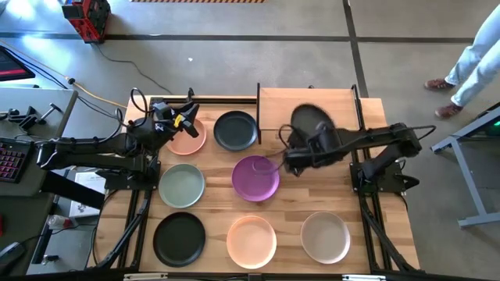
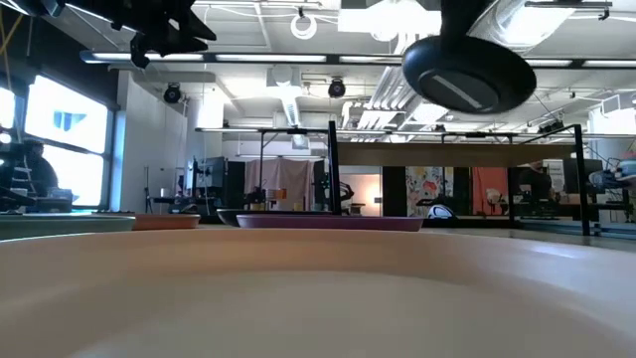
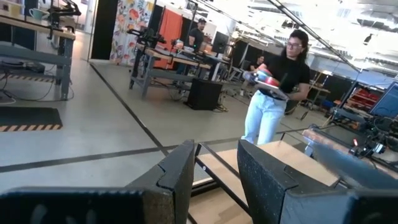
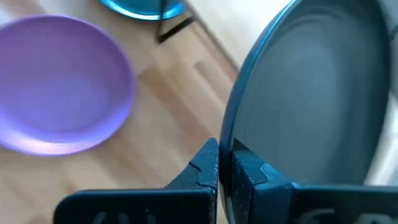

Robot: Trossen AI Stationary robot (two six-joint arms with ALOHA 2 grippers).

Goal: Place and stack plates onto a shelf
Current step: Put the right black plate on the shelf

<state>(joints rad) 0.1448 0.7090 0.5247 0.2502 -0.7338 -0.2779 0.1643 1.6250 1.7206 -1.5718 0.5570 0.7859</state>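
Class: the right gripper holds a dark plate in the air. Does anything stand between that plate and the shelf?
Nothing visible does. The right gripper pinches the dark plate by its rim, already above the shelf, whose board shows bare wood.

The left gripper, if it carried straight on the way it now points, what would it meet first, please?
Probably nothing close: past the open left gripper only the shelf's near edge and bare floor show, and a person stands far off. Depth is uncertain.

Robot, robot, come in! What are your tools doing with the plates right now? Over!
Right tool shut on black plate, lifted over shelf. Left tool open, empty, above peach plate. Nothing blocking shelf.
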